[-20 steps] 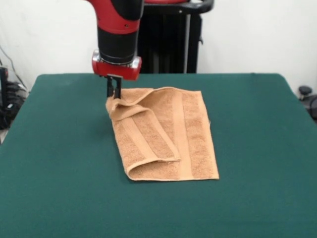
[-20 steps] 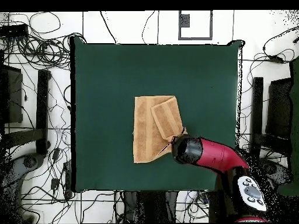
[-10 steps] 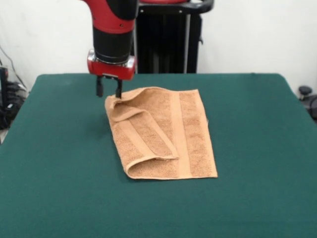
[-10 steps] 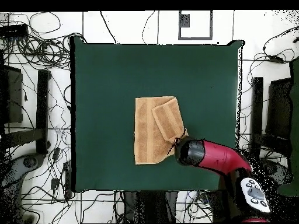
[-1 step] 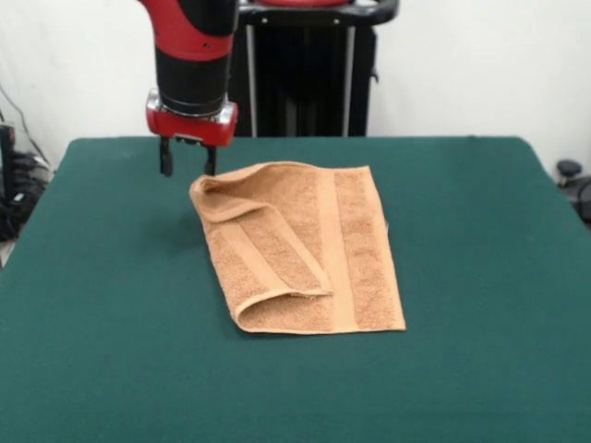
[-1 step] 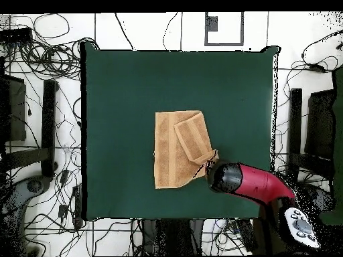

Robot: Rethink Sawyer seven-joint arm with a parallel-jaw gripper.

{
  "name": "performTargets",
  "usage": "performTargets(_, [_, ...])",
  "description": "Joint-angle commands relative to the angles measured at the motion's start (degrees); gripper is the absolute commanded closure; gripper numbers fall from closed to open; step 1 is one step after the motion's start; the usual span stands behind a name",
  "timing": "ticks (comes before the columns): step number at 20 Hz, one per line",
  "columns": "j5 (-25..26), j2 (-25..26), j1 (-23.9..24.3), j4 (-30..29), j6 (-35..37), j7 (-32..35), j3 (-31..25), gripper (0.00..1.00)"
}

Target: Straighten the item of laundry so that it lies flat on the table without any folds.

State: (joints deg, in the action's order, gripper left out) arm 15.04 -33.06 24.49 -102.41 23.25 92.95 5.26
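While the towel (image 5: 300,249) lies folded, the end effector (image 5: 186,158) hovers open, empty

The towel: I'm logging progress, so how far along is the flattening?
Not done. The towel lies on the table with one side folded over itself as a flap. Nothing is in hand: the gripper hangs open just beyond the towel's far corner, holding nothing. Left: grasp the flap's edge and spread it flat.

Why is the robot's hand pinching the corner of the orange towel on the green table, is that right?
Not quite. In the front view the hand is open and holds nothing; it hangs just beside the corner of the orange towel on the green table.
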Motion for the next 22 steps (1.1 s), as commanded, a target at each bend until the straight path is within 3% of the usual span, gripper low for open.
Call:
performTargets(1, [1.98,0.81,0.22,-1.33,-2.69,1.99,-7.75,0.00])
performTargets(12, [2.06,-4.60,3.78,-3.21,3.17,-2.34,-9.57,0.00])
performTargets(16, [2.30,-8.79,5.19,-4.45,7.61,-4.59,-9.55,0.00])
performTargets(22, [3.04,-9.44,7.41,-3.14,10.02,-6.69,-10.79,0.00])
